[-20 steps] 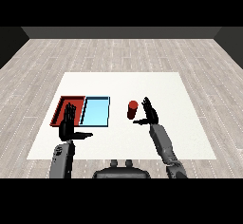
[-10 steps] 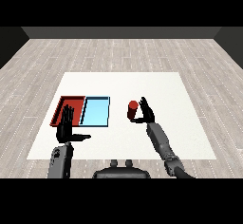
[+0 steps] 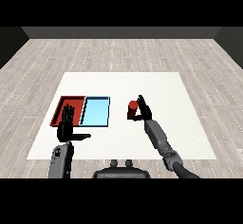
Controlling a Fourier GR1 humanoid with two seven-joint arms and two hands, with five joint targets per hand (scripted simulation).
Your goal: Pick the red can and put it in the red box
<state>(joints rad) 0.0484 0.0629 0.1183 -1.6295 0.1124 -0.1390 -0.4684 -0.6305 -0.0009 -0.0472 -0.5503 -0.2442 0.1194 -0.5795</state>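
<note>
The red can (image 3: 132,107) stands upright on the white table (image 3: 180,99), to the right of the two trays. My right hand (image 3: 144,111) is against the can's right side, its thumb curled across the can's lower front and its fingers rising behind it. The red tray (image 3: 60,110) lies at the left, with the light blue tray (image 3: 96,111) touching its right side. Raised over the red tray's near left corner, my left hand (image 3: 65,128) is open, fingers straight up and thumb pointing right; it holds nothing.
The table's near edge (image 3: 118,158) runs beneath my forearms. Wooden floor surrounds the table on all sides. Bare white tabletop stretches between the blue tray and the can and to the can's right.
My right hand moved up and left to the can and has wrapped its thumb round the can's front. The can, the trays and my left hand stayed where they were.
</note>
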